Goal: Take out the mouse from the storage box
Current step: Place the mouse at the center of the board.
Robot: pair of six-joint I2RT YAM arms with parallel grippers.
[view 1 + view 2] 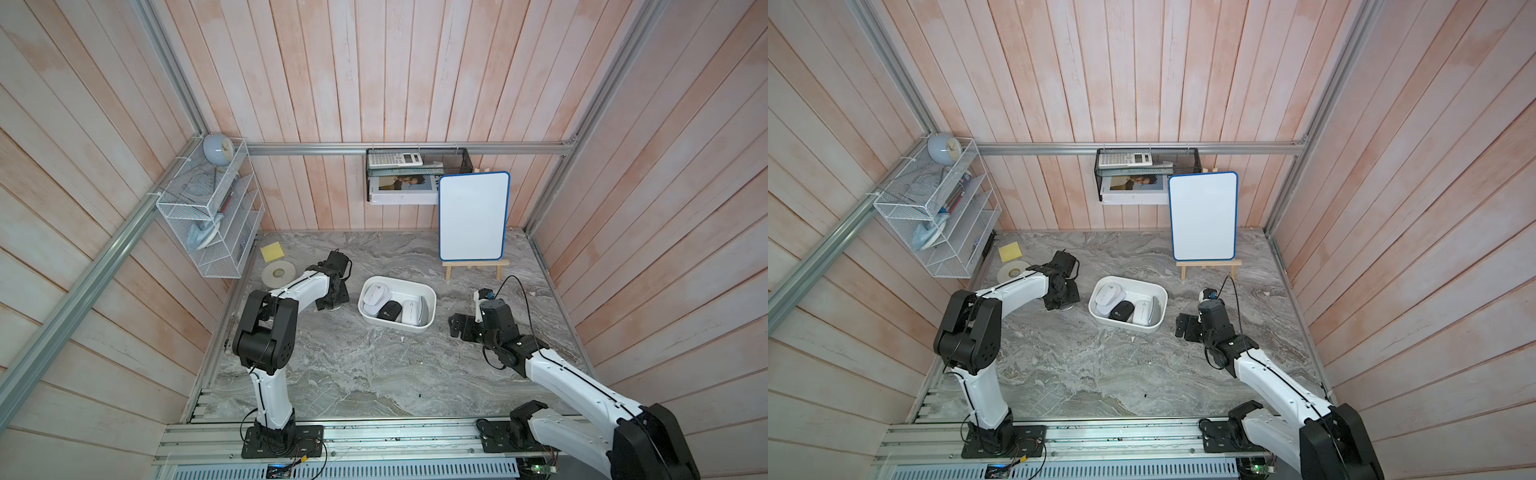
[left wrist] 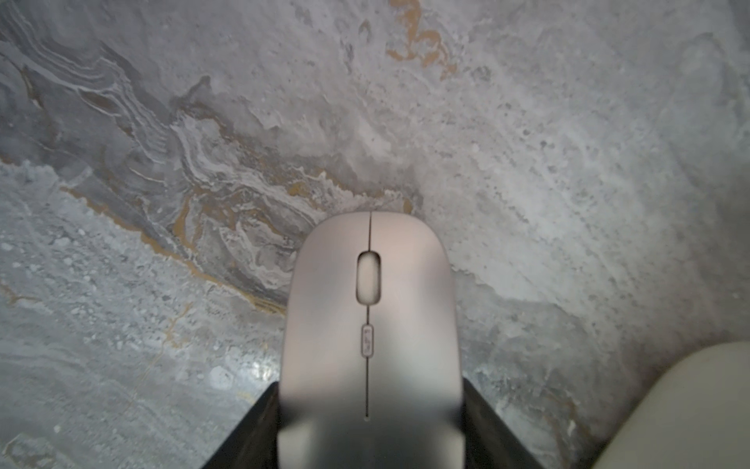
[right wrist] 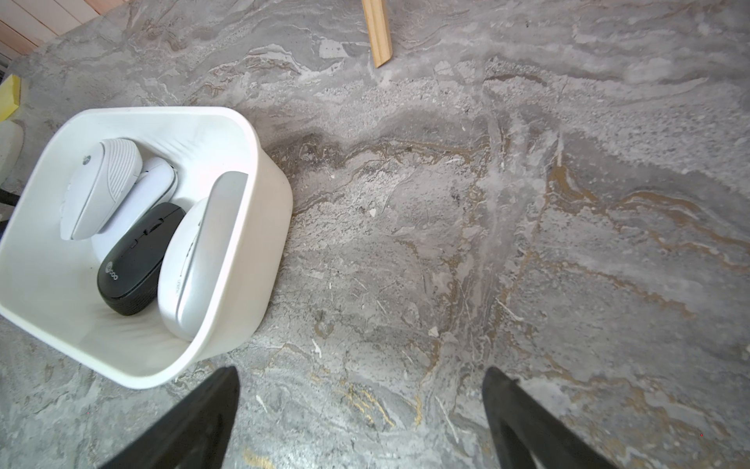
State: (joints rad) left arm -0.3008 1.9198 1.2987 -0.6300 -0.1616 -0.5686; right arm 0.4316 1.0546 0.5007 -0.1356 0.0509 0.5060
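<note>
Extraction looks mostly done: mouse (image 2: 370,325) is out of the storage box (image 3: 251,251), clamped in the jaws of the left gripper (image 2: 369,400) over bare table (image 1: 374,374), just beside the box. Can't tell if it's touching down. Left, I'd say: set down, release. Right gripper (image 3: 361,371) is empty, jaws wide, near the box's other side. Several more sit inside, including a black mouse (image 3: 138,260).

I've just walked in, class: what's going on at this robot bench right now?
The left gripper grips a flat grey computer mouse by its sides, outside the white shallow plastic storage box and over the grey marbled tabletop. A black oval mouse and some pale mice lie in the box. The right gripper hangs open beside the box, holding nothing.
</note>
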